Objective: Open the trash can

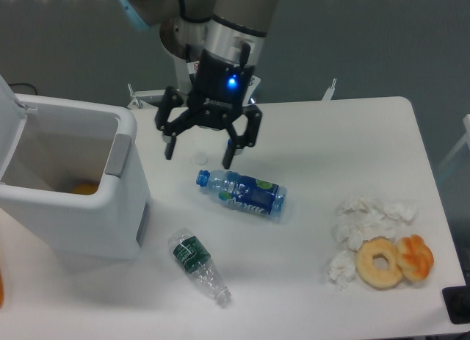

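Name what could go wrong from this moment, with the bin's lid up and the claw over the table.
The open claw hangs high over the table near the blue-labelled bottle; dropping lower could knock it rolling. The trash can stands open near the table's left edge, so a sideways sweep of the arm could shove it or clip its raised lid.

**Grey-and-blue arm, black pincer**

The arm's joint housings are silver-grey with pale blue caps at the top of the view. Its wrist is a metallic silver cylinder. Below sits a black block with a small glowing blue light. The pincer [197,150] is matte black, with two angular, linked fingers [229,155] ending in narrow tips.
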